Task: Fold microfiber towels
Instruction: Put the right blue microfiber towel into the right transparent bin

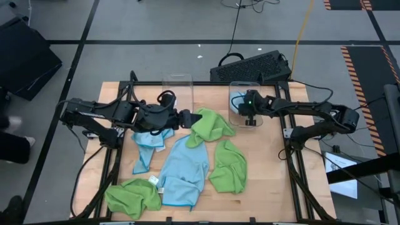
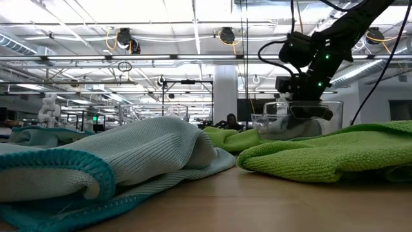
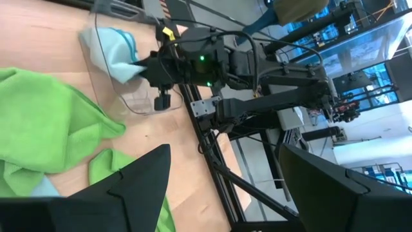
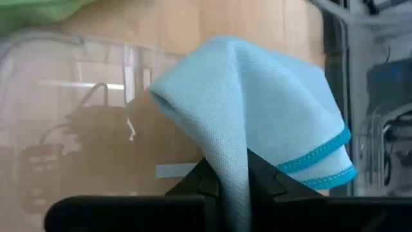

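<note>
A folded light blue microfiber towel sits inside a clear bin at the table's far right, with my right gripper shut on it. My left gripper hovers open near the table's middle, beside a crumpled green towel, with nothing between its fingers. More towels lie loose on the wood: a large light blue one, a smaller blue one, and green ones. My right gripper pinches the folded blue towel between its two fingers at a folded part, several layers thick, with the hemmed edges off to one side. The fingers come slanting down from the table's right side. The towel is within the clear bin's walls.
A second clear bin stands at the far edge near the middle. A black case lies beyond the table's far edge. Bare wood shows between the bins and along the table's right side.
</note>
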